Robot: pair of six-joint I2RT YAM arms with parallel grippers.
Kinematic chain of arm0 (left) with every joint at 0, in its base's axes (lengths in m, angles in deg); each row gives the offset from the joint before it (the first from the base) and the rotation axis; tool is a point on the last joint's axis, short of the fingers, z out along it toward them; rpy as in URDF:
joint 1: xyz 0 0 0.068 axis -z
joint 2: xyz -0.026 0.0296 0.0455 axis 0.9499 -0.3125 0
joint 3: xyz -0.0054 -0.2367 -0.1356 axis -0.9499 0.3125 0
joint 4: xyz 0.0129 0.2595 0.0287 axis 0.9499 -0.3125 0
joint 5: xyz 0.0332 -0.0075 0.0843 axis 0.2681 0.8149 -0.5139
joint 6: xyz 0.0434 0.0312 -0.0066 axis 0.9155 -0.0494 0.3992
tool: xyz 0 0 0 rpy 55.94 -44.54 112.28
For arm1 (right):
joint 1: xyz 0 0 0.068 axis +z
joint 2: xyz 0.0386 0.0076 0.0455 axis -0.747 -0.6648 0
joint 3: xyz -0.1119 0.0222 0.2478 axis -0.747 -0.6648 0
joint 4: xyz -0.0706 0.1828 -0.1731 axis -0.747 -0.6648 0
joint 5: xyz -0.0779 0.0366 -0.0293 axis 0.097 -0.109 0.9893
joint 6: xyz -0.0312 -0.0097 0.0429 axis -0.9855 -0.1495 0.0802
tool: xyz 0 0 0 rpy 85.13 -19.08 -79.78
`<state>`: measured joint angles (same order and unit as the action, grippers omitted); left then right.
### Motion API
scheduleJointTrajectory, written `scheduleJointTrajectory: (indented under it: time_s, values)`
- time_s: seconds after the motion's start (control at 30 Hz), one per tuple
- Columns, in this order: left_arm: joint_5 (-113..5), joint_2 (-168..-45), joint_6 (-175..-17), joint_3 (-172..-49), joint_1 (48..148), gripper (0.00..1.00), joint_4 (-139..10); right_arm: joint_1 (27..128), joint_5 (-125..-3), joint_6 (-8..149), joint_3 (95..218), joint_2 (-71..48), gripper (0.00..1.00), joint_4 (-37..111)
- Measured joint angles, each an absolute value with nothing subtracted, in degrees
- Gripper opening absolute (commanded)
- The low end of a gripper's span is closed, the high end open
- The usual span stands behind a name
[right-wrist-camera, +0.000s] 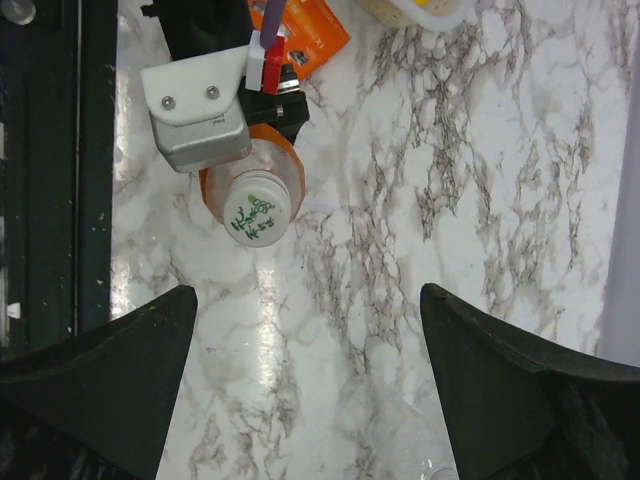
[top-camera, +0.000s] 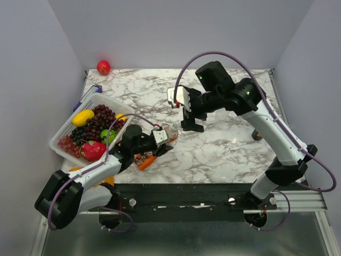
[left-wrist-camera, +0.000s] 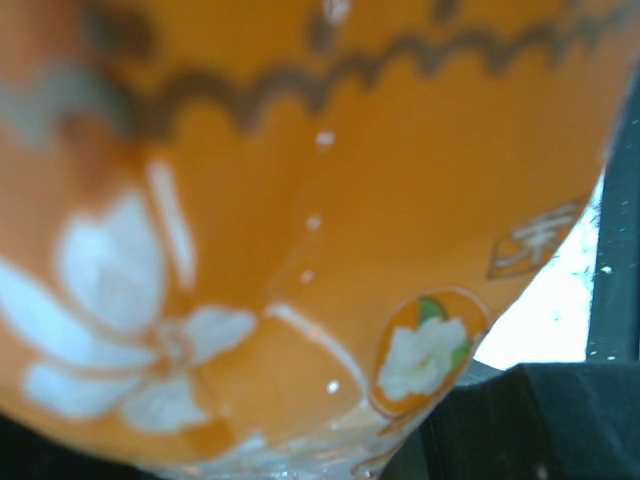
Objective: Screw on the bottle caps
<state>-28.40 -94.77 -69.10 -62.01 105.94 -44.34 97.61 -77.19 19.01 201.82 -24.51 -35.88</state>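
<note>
Left arm (top-camera: 101,168) reaching low, left fingers (left-wrist-camera: 540,420) clamped, right arm (top-camera: 272,125) arched over, right fingers (right-wrist-camera: 100,390) spread downward.

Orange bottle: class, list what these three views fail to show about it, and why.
1. Left wrist view: the orange bottle fills the frame and is badly blurred.
2. Right wrist view: the cap is seen end-on, so its tightness cannot be told.
3. Top view: the left hand hides most of the bottle, and the cap is too small to see in detail.

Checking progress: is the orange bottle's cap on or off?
On: a whitish cap sits atop the orange bottle in the right wrist view; tightness cannot tell.
</note>
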Motion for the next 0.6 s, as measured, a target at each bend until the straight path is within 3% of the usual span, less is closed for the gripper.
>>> scheduleJointTrajectory:
  time_s: [0.13, 0.3, 0.6]
  values:
    - [-26.8, -95.6, -71.8, -62.4, 105.6, 0.00, -44.1, 95.7, -84.9, 22.8, 197.7, -21.5, 0.90, -32.3]
    - [-24.6, -97.6, -74.0, -65.7, 105.6, 0.00, -45.3, 95.8, -90.8, 24.6, 191.4, -20.4, 0.89, -27.4]
    - [-22.9, -98.6, -74.4, -68.2, 105.5, 0.00, -47.9, 94.9, -91.9, 25.2, 186.0, -19.5, 0.85, -19.4]
